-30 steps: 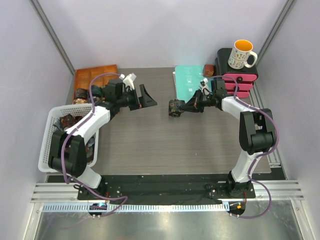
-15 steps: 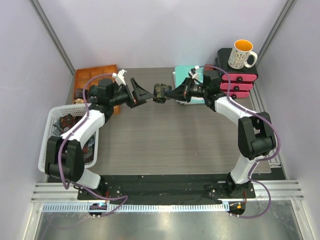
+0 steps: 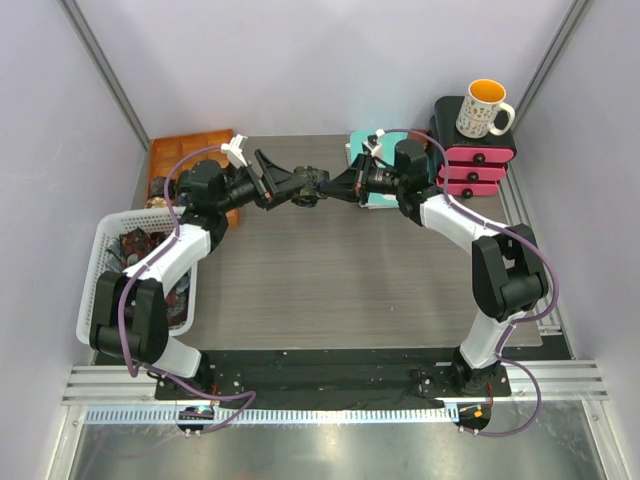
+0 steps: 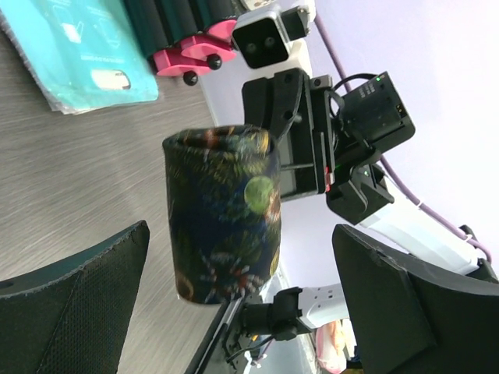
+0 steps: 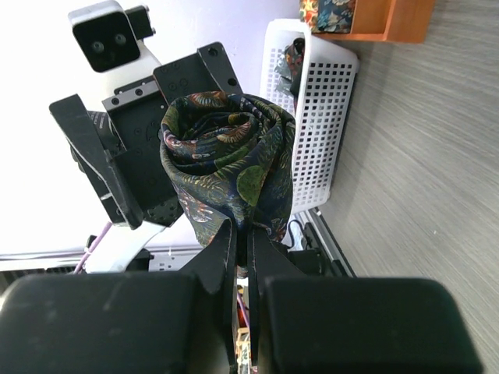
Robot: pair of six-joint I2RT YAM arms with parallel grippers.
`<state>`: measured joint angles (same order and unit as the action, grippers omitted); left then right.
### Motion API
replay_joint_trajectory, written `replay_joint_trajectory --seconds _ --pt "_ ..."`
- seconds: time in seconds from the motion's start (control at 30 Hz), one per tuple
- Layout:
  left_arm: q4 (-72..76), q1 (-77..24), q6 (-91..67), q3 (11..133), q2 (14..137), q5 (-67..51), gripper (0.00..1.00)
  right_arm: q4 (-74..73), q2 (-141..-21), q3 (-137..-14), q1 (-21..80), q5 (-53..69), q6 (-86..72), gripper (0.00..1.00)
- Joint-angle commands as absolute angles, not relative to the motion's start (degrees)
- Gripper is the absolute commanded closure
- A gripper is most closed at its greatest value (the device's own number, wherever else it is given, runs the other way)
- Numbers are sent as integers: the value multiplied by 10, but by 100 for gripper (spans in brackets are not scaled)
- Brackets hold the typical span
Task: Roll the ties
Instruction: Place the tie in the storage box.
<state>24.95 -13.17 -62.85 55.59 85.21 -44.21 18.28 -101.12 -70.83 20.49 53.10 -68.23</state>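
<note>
A rolled tie (image 3: 312,186) of dark blue-green print hangs above the back of the table, and my right gripper (image 3: 336,187) is shut on its lower fabric edge. The right wrist view has the roll (image 5: 230,164) standing up from the pinched jaws of the right gripper (image 5: 243,234). My left gripper (image 3: 290,187) faces it from the left, open. In the left wrist view the roll (image 4: 222,210) sits between the wide-spread fingers (image 4: 86,304) without touching either. More ties (image 3: 135,242) lie in the white basket.
A white basket (image 3: 103,290) stands at the left edge, with an orange tray (image 3: 190,148) of rolls behind it. At the back right a teal folder (image 3: 378,150) lies flat beside a pink and black drawer stack (image 3: 480,165) with a mug (image 3: 484,108) on top.
The right arm has carried the rolled tie leftwards and towards the back. The left gripper has risen and turned to meet it, and its open fingers now straddle the roll.
</note>
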Motion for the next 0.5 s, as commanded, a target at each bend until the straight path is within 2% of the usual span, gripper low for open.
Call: replay_joint_trajectory --seconds 0.0,0.17,0.3,0.47 --pt "302 -134 -653 549 853 -454 0 223 -988 -735 215 541 -698 99" --pt "303 -134 -661 549 858 -454 3 243 -991 -734 224 544 -715 99" --pt "304 -135 -665 549 860 -456 17 254 -995 -733 227 547 -723 99" --pt "304 -137 -670 550 862 -455 22 260 -997 -736 233 548 -728 99"
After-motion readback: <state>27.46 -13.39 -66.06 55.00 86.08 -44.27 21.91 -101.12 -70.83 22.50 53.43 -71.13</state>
